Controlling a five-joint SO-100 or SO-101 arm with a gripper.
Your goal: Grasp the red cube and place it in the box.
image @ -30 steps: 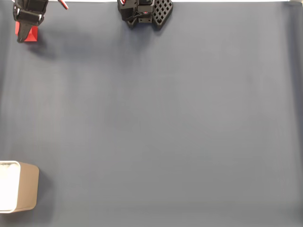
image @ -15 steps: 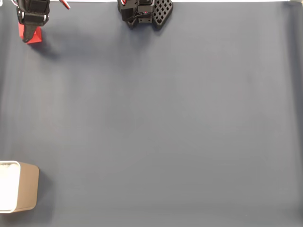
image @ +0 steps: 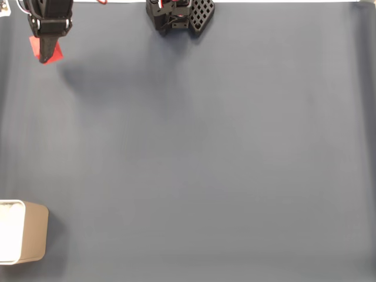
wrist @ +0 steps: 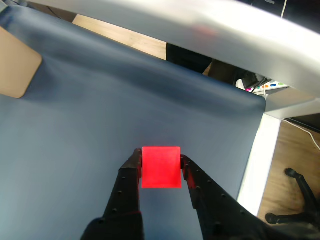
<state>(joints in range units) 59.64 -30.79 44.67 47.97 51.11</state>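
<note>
We see a dark blue-grey desk [image: 205, 153] from above in the fixed view. At the top left corner, the black claw [image: 46, 54] hangs over the desk with the red cube [image: 54, 53] clamped between its two fingers. The wrist view confirms this: the claw [wrist: 160, 161] is closed on the red cube [wrist: 160, 166], one finger pressed against each side face. The soft shadow to the cube's right in the fixed view suggests it is lifted clear of the desk, though we cannot be sure.

The box [image: 34, 239] sits at the bottom left edge of the fixed view, tan outside and white inside, partly cut off by the frame. It lies well apart from the claw, almost straight down the left edge of that view. In the wrist view, the box [wrist: 15, 65] shows as a tan corner at the upper left, ahead of the claw and off to its left.

We judge the grasp complete and the carry to be the step in hand. The coming move turns on travelling down the left edge of the fixed view until the cube is above the box's white opening.
</note>
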